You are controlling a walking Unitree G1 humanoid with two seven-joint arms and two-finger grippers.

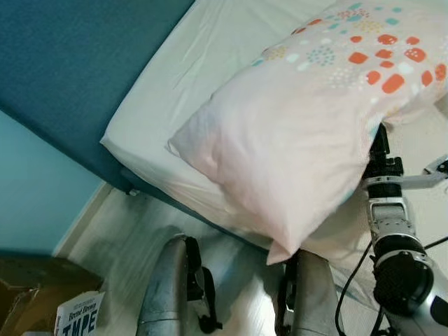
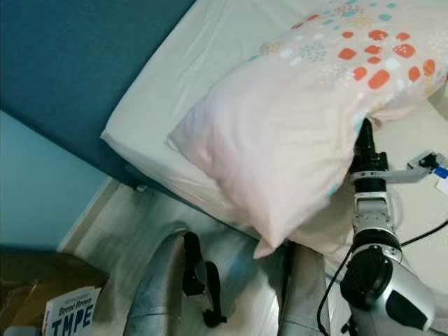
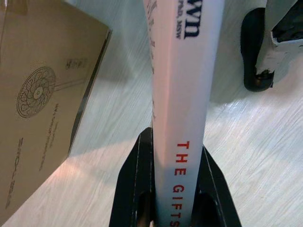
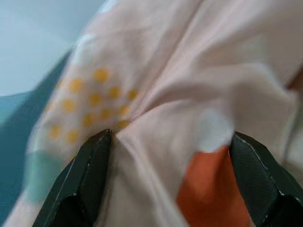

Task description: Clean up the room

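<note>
While I watched through the head camera, the bed (image 1: pixel 175 91) with its pale sheet took up most of the picture, with a dark blue headboard (image 1: pixel 77 63) along its side. Next in size was the pillow (image 1: pixel 301 133), pale pink with orange and teal spots, which hung over the edge of the mattress above the robot's legs. I judged it light and very soft, so it would sag and fold wherever it was not supported; a hold on a thick bunch of cloth near a corner seemed safer to me than a hold on a thin edge, which could slip out. The right gripper (image 4: pixel 173 177) stood at the underside of the pillow, its fingers set wide with a fold of the cover bunched between them, so it seemed to hold the fabric. On the floor lay a cardboard box (image 3: pixel 42 99), and I could not see what it contained. The left gripper (image 3: pixel 176 189) was closed on a white book (image 3: pixel 182 94), stiff and smooth, clamped across its spine beside the box.
</note>
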